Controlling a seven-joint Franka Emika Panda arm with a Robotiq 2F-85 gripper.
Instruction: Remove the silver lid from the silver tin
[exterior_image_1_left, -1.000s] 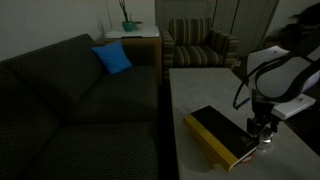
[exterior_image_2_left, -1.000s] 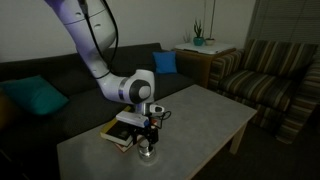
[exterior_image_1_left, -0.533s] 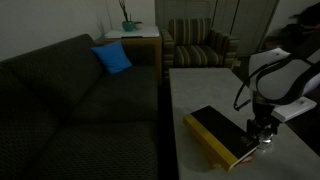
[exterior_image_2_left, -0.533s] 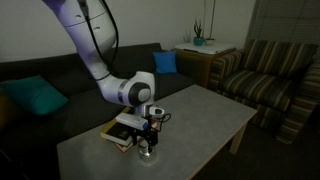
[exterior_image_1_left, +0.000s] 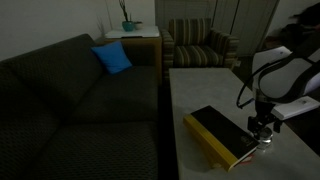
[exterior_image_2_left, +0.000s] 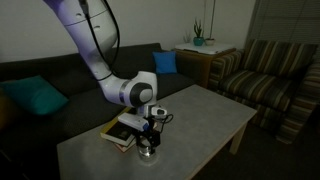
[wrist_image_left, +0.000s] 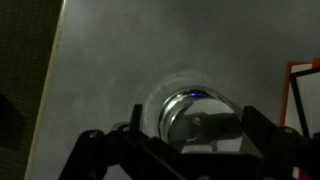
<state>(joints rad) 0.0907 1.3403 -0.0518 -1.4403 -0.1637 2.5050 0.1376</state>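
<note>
The silver tin (wrist_image_left: 168, 110) stands on the grey table with the silver lid (wrist_image_left: 200, 122) on top of it. My gripper (wrist_image_left: 195, 128) hangs straight above it, open, one finger on each side of the lid and not touching it. In both exterior views the tin (exterior_image_2_left: 147, 153) (exterior_image_1_left: 266, 142) shows as a small shiny round thing under the gripper (exterior_image_2_left: 150, 138) (exterior_image_1_left: 263, 130), right beside the black-and-yellow book (exterior_image_2_left: 122, 132) (exterior_image_1_left: 215, 134).
The table (exterior_image_2_left: 200, 115) stands in front of a dark sofa (exterior_image_1_left: 70, 100) with a blue cushion (exterior_image_1_left: 112, 58). A striped armchair (exterior_image_2_left: 265, 75) is beyond the table's far end. A side table with a plant (exterior_image_1_left: 128, 25) stands in the corner.
The arm has shifted very slightly over the tin. The gripper stays open and the lid has not moved.
</note>
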